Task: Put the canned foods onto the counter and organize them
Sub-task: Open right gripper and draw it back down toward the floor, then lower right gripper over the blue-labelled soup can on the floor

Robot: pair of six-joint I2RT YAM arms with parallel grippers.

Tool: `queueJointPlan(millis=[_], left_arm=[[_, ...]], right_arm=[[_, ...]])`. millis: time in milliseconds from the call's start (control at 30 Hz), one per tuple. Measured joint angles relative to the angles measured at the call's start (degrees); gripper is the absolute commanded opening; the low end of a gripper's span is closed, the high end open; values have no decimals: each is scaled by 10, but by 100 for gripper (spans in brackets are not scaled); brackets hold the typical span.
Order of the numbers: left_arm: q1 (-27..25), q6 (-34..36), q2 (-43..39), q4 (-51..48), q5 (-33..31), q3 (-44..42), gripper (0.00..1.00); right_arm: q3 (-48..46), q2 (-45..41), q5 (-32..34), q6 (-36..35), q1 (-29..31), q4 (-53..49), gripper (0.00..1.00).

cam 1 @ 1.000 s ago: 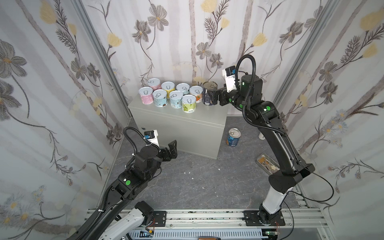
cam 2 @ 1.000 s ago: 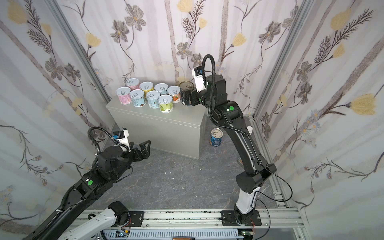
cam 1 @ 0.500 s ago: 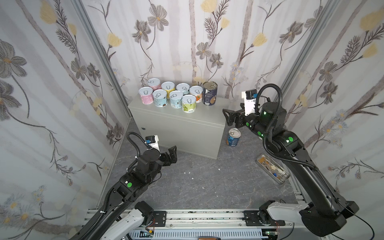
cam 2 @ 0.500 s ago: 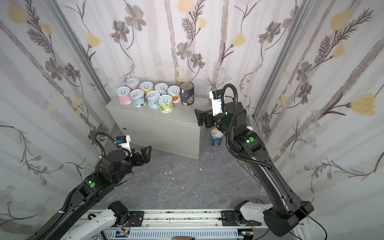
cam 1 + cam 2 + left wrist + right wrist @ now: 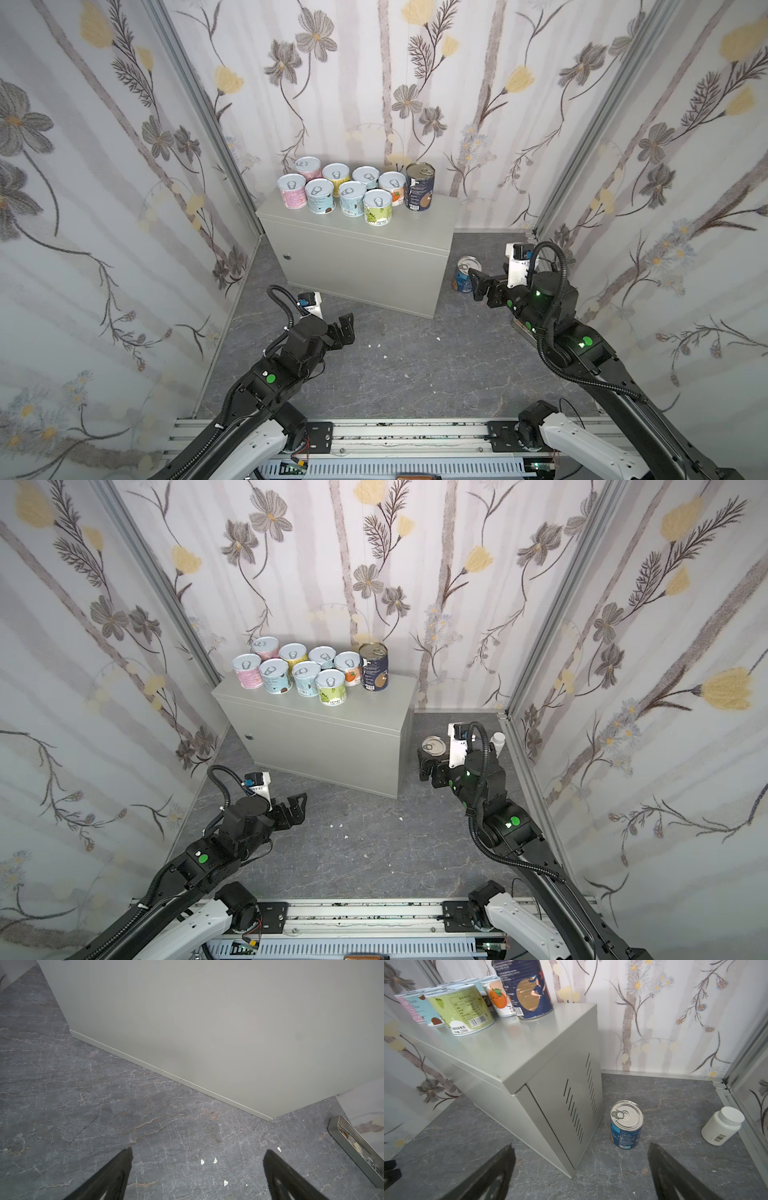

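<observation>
The right gripper (image 5: 581, 1153) is held wide and empty facing the blue can (image 5: 626, 1126), the only one off the counter (image 5: 517, 1053), presumably for pickup; the left gripper (image 5: 197, 1153) is likewise held wide.

Left tool (image 5: 198, 1153) above dark marbled floor (image 5: 83, 1105), fingers (image 5: 116, 1172) spread wide, nothing between them. Ahead of tool: plain grey front face of bench (image 5: 207, 1022), base edge on floor, slanting across tool's line. Few white crumbs (image 5: 215, 1160) on floor just ahead of fingertips, nearer right finger. Flat metal tin (image 5: 340, 1138) on floor off to tool's right, apart from bench; contents unclear.
</observation>
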Motion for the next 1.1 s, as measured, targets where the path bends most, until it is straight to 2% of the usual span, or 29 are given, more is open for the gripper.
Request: queueJointPlan(millis=[233, 533, 733, 1100], left_arm=[[-4, -25, 44, 20, -1, -29, 100], [-21, -65, 64, 47, -7, -79, 100], [-21, -83, 64, 70, -7, -111, 100], [-21, -89, 102, 120, -15, -128, 100]], right_arm=[[-120, -7, 14, 52, -29, 58, 100], [-163, 99, 0, 89, -57, 129, 100], [-127, 203, -18, 94, -75, 147, 100], [11, 384, -31, 93, -110, 148, 100]])
